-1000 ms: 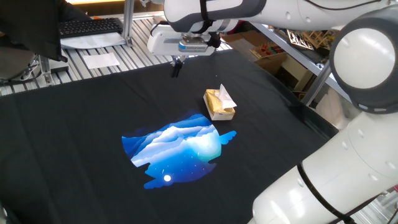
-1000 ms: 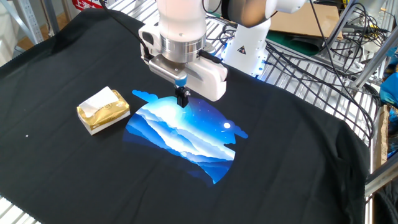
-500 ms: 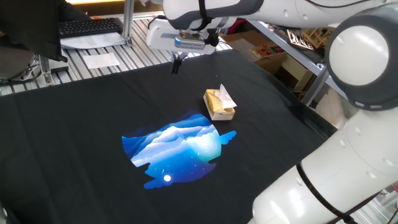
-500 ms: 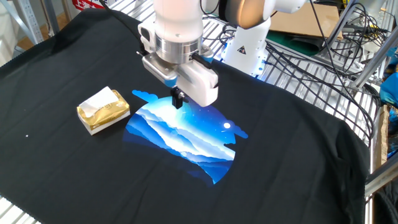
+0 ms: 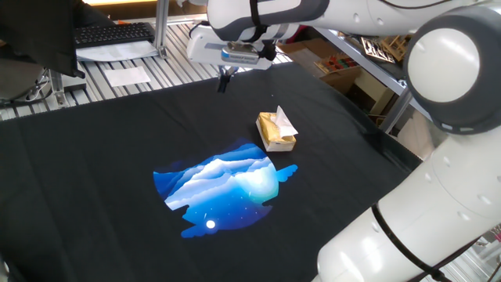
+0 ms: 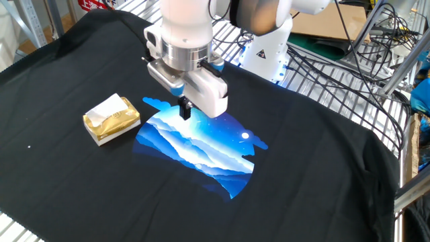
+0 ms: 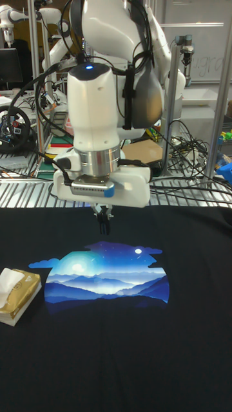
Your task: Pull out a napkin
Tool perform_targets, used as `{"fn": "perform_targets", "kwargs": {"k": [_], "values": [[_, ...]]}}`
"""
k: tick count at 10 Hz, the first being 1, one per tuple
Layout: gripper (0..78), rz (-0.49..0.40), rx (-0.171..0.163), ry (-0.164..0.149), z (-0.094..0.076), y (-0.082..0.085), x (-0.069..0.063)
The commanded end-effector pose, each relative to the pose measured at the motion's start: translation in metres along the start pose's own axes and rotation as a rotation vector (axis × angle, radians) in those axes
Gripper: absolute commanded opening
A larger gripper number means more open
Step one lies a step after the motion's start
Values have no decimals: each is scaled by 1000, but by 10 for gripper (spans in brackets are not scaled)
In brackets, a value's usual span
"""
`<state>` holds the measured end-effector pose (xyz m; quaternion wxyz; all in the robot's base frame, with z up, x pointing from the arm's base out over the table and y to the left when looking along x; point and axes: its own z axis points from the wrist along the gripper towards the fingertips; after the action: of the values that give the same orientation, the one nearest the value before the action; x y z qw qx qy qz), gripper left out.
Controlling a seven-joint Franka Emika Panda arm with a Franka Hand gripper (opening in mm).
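Tall fixed view: jaws [image 7: 102,222] closed together, gripping nothing, hanging above the black cloth [image 7: 187,335]. Napkin [image 7: 11,281] pokes from yellow-tan box [image 7: 19,306], well apart to one side, on the cloth.

A robotics lab: metal-slat benches [image 5: 117,74], aluminium frame posts [image 7: 224,96], tangled cables [image 6: 336,54], keyboard [image 5: 113,34] far left, a second white robot arm [image 7: 8,16] far left.
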<state>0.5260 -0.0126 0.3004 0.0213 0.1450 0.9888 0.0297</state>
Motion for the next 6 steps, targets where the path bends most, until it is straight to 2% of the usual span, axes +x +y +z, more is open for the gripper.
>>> {"fn": "perform_targets", "kwargs": {"k": [1, 2, 5, 6], "values": [[0, -32, 5, -1, -8, -4, -20], [0, -40, 5, 1, -9, -6, -24], [0, -117, 5, 5, -9, -37, -49], [0, -117, 5, 5, -9, -37, -49]]}}
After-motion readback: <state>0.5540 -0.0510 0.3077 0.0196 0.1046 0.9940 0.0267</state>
